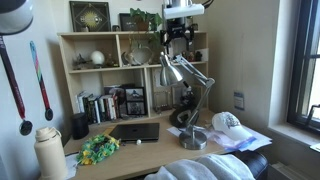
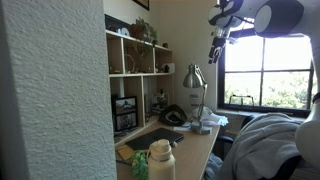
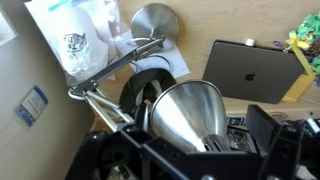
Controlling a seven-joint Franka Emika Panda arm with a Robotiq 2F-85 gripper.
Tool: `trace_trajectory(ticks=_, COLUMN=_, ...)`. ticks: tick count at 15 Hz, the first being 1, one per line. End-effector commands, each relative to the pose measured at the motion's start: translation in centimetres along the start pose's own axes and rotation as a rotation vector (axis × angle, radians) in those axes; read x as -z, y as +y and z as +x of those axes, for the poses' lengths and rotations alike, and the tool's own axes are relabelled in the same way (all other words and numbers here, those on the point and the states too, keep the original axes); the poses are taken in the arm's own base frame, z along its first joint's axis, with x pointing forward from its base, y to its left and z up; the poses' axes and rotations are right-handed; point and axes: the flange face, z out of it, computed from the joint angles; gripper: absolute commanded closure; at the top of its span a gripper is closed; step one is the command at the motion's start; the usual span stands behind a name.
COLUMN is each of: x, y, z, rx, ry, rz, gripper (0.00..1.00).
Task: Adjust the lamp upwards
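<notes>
The silver lamp stands on the desk in front of the shelf. Its shiny cone shade (image 1: pixel 172 68) hangs from a thin jointed arm (image 1: pixel 205 85) above the round base (image 1: pixel 193 140). It shows in both exterior views, with the shade (image 2: pixel 192 77) tilted downward. My gripper (image 1: pixel 177 40) hangs just above the shade, also seen near the window (image 2: pixel 215 45). In the wrist view the shade (image 3: pixel 185 112) fills the space below my gripper (image 3: pixel 190 150). The dark fingers stand wide apart on either side of its narrow end and hold nothing. They do not touch it.
A wooden cubby shelf (image 1: pixel 100 60) with books and ornaments stands behind the desk. A dark laptop (image 1: pixel 135 131) (image 3: pixel 250 70), a white cap (image 1: pixel 228 122), yellow-green flowers (image 1: pixel 98 148), a white bottle (image 1: pixel 50 155) and a black microscope-like object (image 1: pixel 185 100) are on the desk. A window (image 2: pixel 270 70) is close by.
</notes>
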Motion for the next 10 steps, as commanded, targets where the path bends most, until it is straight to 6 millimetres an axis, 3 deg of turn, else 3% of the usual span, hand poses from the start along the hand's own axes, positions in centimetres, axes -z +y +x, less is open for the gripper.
trace_trajectory(ticks=1, x=2.1, y=-0.7, z=-1.7, rx=-0.085, ry=0.008, rz=0.101, gripper=0.0)
trace_trajectory(ticks=6, x=2.7, y=-0.8, z=-3.5, rx=-0.198, ry=0.023, rz=0.162, gripper=0.0)
trace_trajectory(ticks=7, x=2.1, y=-0.4, z=-2.7, rx=-0.15, ry=0.012, rz=0.132, gripper=0.0)
trace_trajectory(ticks=10, x=2.1, y=-0.2, z=-3.0, rx=-0.174, ry=0.019, rz=0.14, gripper=0.0)
